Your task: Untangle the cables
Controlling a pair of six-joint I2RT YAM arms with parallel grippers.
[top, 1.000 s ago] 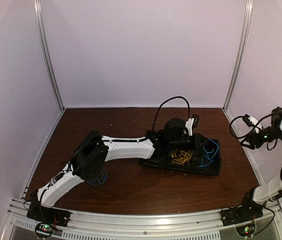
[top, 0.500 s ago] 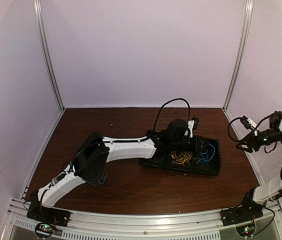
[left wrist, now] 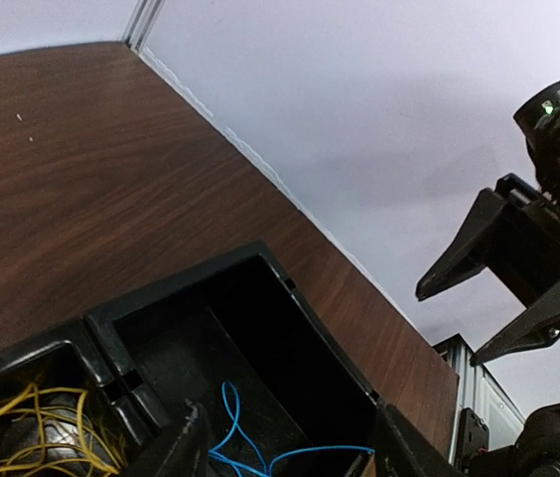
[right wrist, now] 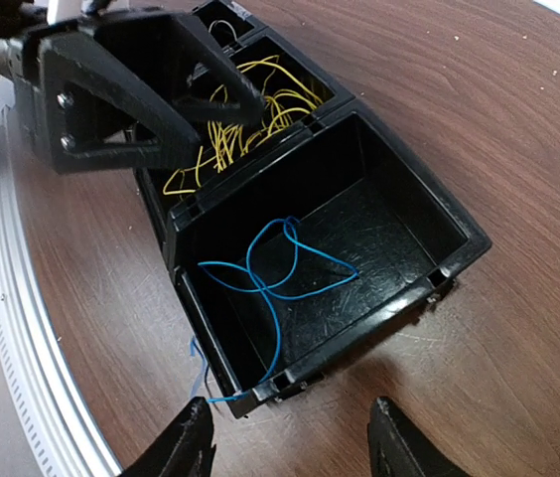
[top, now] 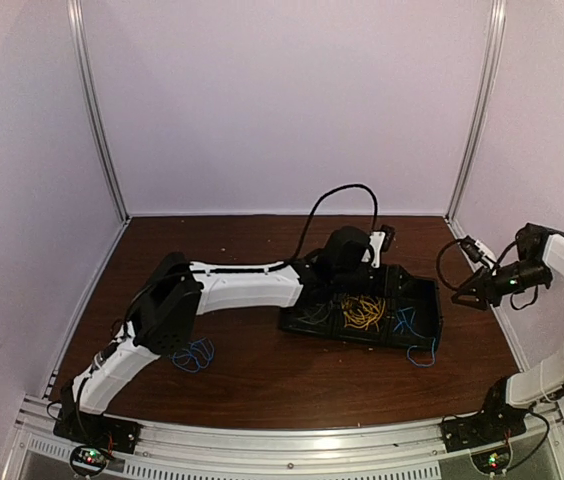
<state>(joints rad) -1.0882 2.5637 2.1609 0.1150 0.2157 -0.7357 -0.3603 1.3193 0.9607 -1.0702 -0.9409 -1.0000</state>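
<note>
A black compartment tray (top: 424, 340) holds the cables. Yellow cables (top: 362, 312) fill its middle bin and a pale grey cable (top: 312, 316) lies in the left bin. A single blue cable (right wrist: 280, 273) lies loose in the right bin, one end draped over the near corner onto the table. My left gripper (left wrist: 290, 452) hovers open over that bin with nothing between its fingers; the blue cable (left wrist: 245, 447) lies below it. My right gripper (right wrist: 292, 447) is open and empty just off the tray's right end (right wrist: 439, 238). Another blue bundle (top: 194, 352) lies on the table by the left arm.
The tray sits right of centre on the brown table (top: 242, 250). White walls and metal posts (top: 472, 110) close in the back and sides. The left arm's black cable (top: 337, 195) arches above the tray. A metal rail (top: 282, 455) runs along the near edge.
My left gripper has opened and let the blue cable drop into the right bin, its end now trailing over the near corner. My right gripper has moved left toward the tray.
</note>
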